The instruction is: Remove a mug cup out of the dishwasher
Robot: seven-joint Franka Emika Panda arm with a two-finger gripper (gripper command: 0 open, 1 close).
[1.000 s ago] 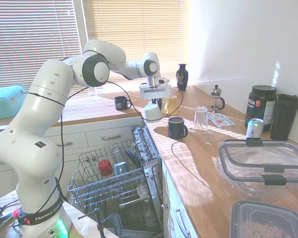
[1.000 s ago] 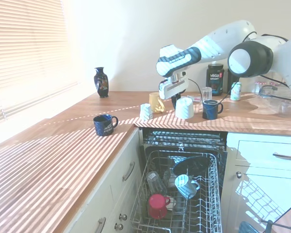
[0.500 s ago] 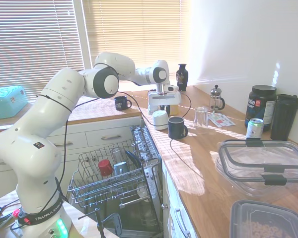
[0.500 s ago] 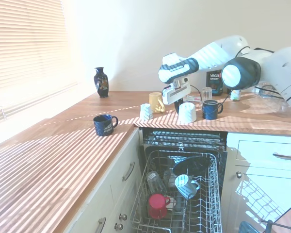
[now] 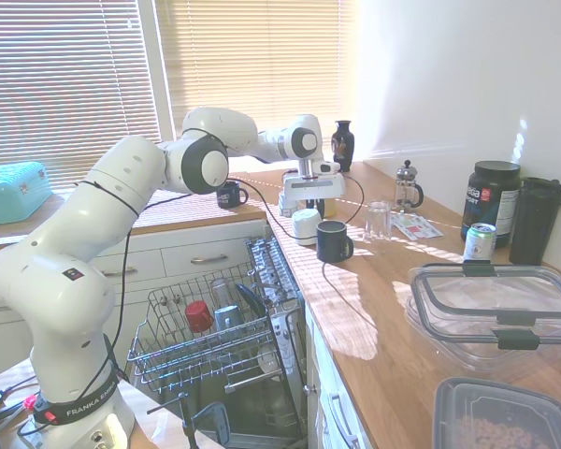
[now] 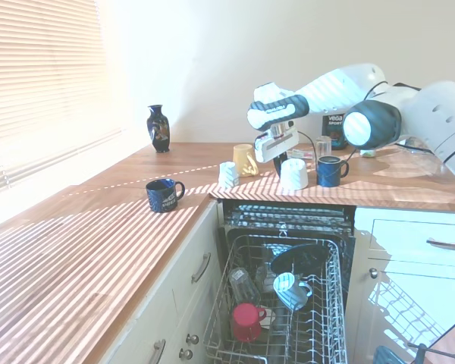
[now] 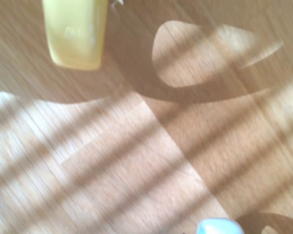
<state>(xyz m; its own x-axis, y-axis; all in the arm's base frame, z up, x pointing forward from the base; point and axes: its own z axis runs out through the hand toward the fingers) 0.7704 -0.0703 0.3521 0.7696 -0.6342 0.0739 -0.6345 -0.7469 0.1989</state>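
The plain white mug cup (image 5: pixel 306 226) (image 6: pixel 293 174) stands upside down on the wooden counter, just beyond the dishwasher's back edge. My gripper (image 5: pixel 309 207) (image 6: pixel 281 161) sits low at its side, and the fingers look shut on it. A white sliver of the mug cup (image 7: pixel 219 226) shows in the wrist view. The dishwasher (image 5: pixel 215 327) (image 6: pixel 282 303) is open below, its wire rack pulled out with a red cup (image 6: pixel 245 321), glasses and a dark plate in it.
A navy mug (image 5: pixel 334 241) (image 6: pixel 331 171) stands right beside the white one. A yellow mug (image 6: pixel 244 159) (image 7: pixel 75 34), a small white patterned mug (image 6: pixel 227 174), another navy mug (image 6: pixel 164 194) and a vase (image 6: pixel 158 127) lie further along. A glass (image 5: pixel 378 223), French press (image 5: pixel 408 185), tub (image 5: pixel 491 201) and plastic containers (image 5: pixel 496 304) crowd the counter.
My gripper carried the white mug cup from above the counter's edge further in and down. It now rests on the counter beside the navy mug.
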